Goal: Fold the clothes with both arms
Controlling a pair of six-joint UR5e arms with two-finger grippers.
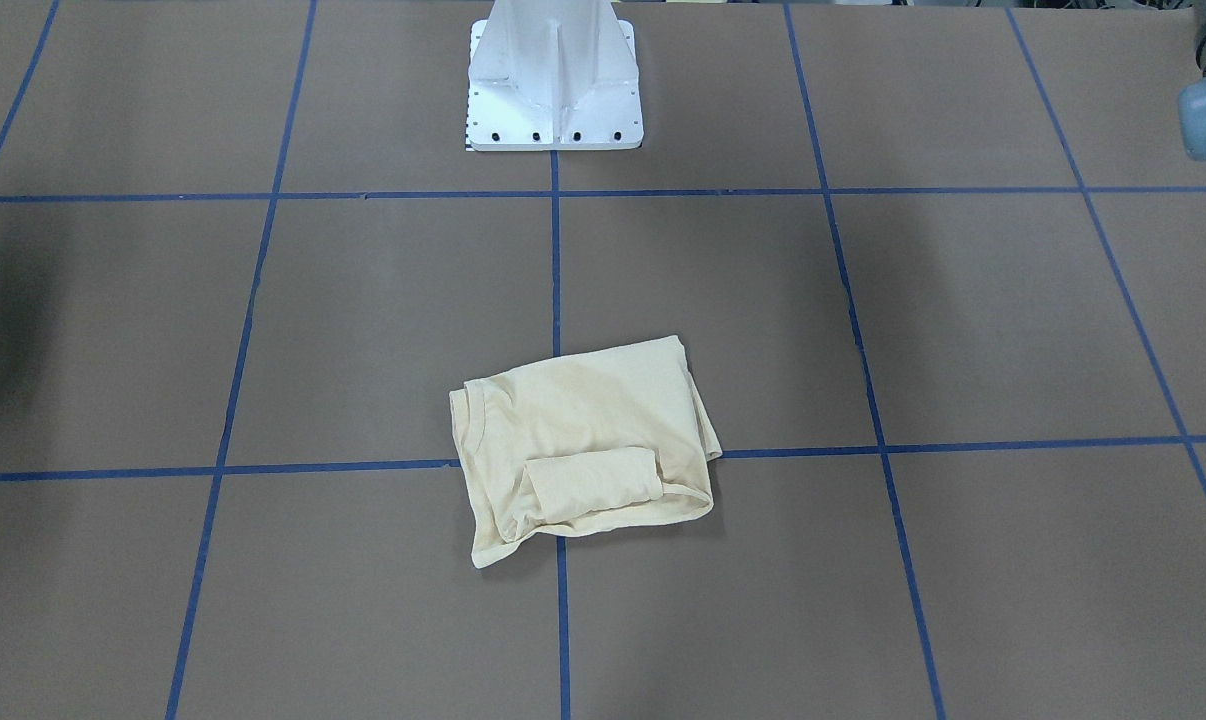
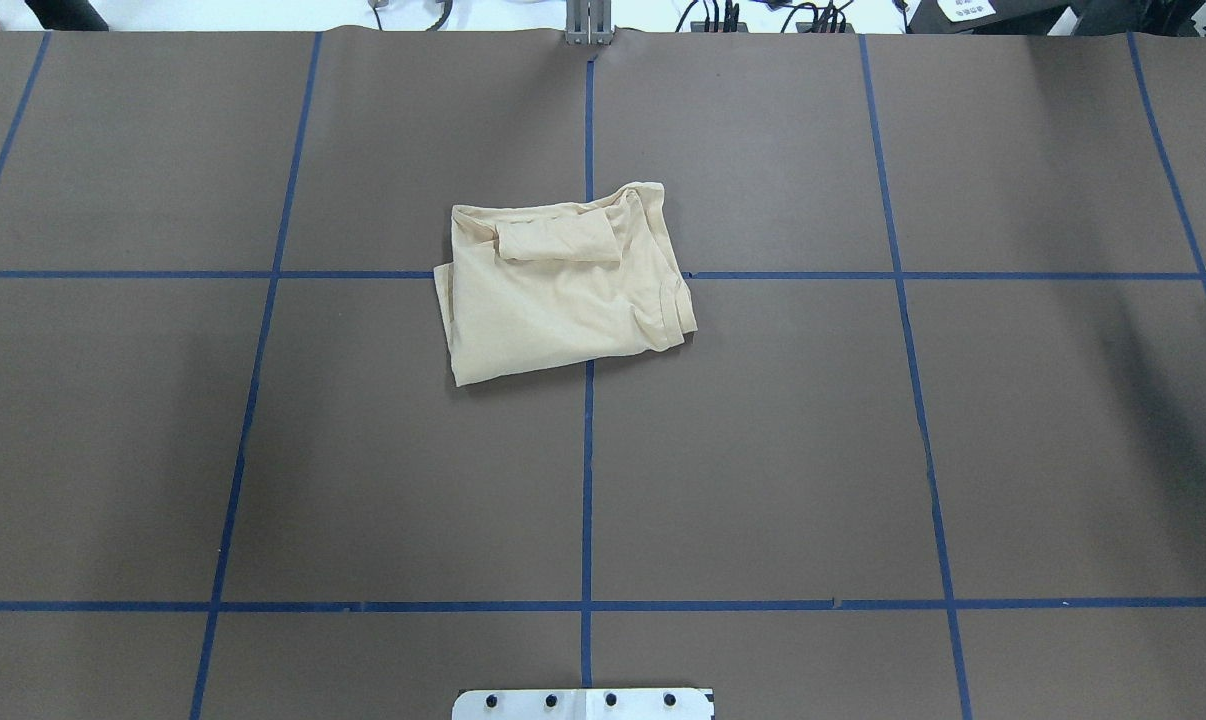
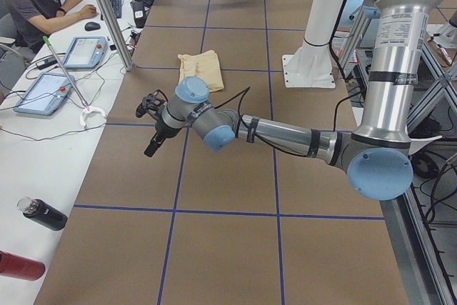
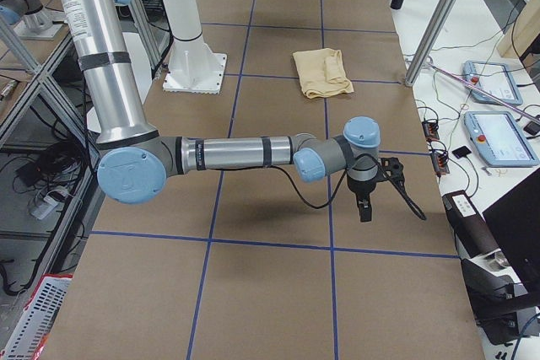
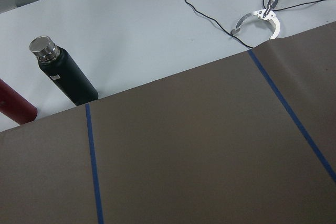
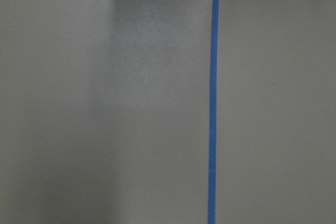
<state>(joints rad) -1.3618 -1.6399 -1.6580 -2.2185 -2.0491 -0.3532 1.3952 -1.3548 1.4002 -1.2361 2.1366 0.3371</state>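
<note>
T-shirt (image 2: 563,300), pale yellow, lies folded on brown blue-taped worktop (image 2: 263,450); jaws of grey left arm (image 3: 285,133) and right arm (image 4: 236,153): opening cannot be told.

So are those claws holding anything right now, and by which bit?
Nothing that shows. The folded shirt lies alone on the table, and the left claw and right claw hang off to either side, well away from it.
</note>
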